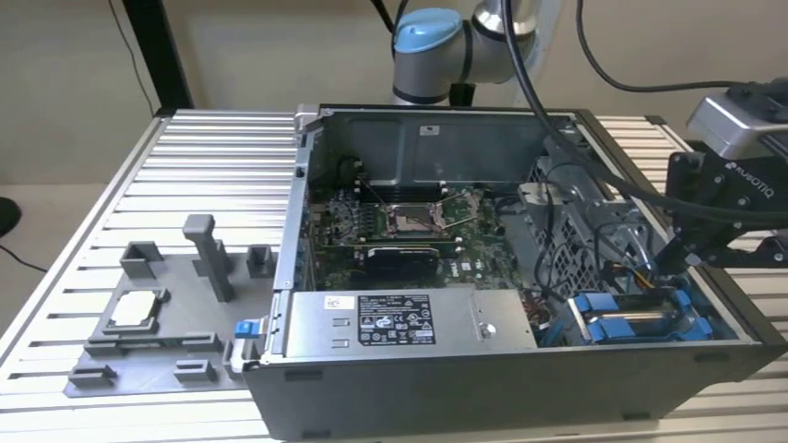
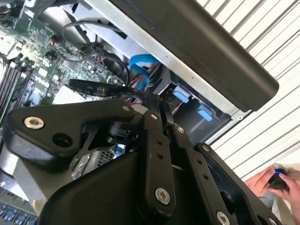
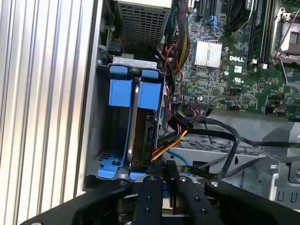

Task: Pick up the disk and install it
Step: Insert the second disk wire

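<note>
1. One arm reaches into the open computer case [image 1: 518, 406] in the exterior view; its gripper [image 1: 680, 263] hangs over the drive bay at the case's corner on the exterior view's right, nearest the camera. The disk [image 1: 640, 318] sits there, blue frame showing, close to the end of the long grey power-supply box [image 1: 400, 318] along the case's near wall. On the slatted table [image 1: 209, 175], a grey fixture tray [image 1: 154, 332] lies near the edge on the exterior view's left.

2. In the second wrist view the gripper's fingers [image 2: 157, 122] appear pressed together with nothing between them. Blue tabs of the disk frame [image 2: 180, 96] show under the case's rim. A person's hand [image 2: 276, 185] rests at the table's edge.

3. In the first wrist view the disk [image 3: 140, 126] stands on edge in its bay against the case's side wall, dark slab between bright blue plastic rails. The clenched fingertips [image 3: 161, 171] hover just beside its lower end, near the cable bundle [image 3: 176, 133]. My judgement: seating goes well if any push lands squarely on the blue frame, clear of those wires.
</note>
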`<state>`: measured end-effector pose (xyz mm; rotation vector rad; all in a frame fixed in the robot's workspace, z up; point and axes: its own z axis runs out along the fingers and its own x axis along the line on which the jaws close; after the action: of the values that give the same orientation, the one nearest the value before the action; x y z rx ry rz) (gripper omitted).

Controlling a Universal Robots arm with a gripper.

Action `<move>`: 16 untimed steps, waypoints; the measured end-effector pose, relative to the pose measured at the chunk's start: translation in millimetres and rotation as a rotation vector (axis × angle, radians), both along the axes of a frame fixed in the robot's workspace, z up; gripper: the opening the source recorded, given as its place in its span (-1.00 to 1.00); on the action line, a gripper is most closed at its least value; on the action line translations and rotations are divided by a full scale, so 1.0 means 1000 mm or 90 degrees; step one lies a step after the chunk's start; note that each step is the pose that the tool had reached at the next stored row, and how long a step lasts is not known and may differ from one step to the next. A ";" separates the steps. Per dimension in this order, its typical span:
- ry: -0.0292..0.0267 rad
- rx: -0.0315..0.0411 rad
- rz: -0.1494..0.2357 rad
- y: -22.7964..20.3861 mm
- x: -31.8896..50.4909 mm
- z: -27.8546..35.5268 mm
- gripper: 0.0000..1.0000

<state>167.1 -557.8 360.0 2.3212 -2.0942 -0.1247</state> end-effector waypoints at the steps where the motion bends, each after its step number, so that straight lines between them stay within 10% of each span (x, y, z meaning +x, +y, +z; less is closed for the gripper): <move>1: 0.0000 -0.0001 0.000 0.0000 -0.0038 0.0003 -1.00; 6: -0.0044 -0.0001 0.000 0.0000 -0.0240 0.0004 -1.00; 10: -0.0179 -0.0001 0.000 0.0000 -0.0371 0.0004 -1.00; 13: -0.0364 0.0000 0.000 0.0000 -0.0451 0.0004 -1.00; 16: -0.0660 0.0018 0.000 0.0000 -0.0495 0.0004 -1.00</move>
<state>117.7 -557.8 360.4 2.3785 -2.1411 -0.0074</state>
